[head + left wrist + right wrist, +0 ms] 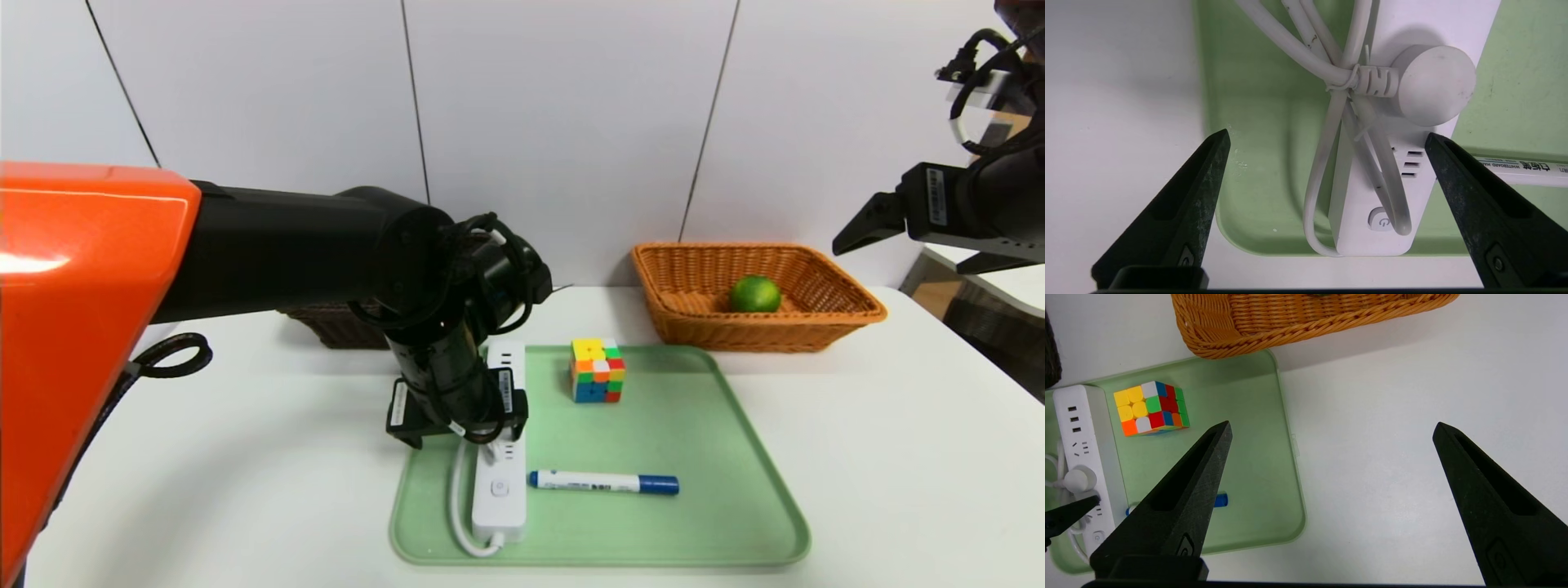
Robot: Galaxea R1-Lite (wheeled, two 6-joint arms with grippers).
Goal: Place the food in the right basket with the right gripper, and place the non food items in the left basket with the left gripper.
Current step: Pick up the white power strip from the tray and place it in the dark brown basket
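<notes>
The left gripper (1327, 132) hangs with fingers spread over the power strip (500, 498) and its bundled cord (1345, 77). Just beside it, toward the robot's right, the marker (604, 483) and the puzzle cube (598, 371) lie on the green tray (694, 425). Behind its arm is the dark brown basket (331, 324). Farther right, the orange-tan basket (755, 335) holds the lime (755, 294); the right gripper (1333, 424), spread too, is parked beside that basket.

Robot work area, perhaps a lab: white table (245, 457), pale panelled wall (571, 122) at twelve o'clock, robot arm (294, 253) from nine o'clock.
</notes>
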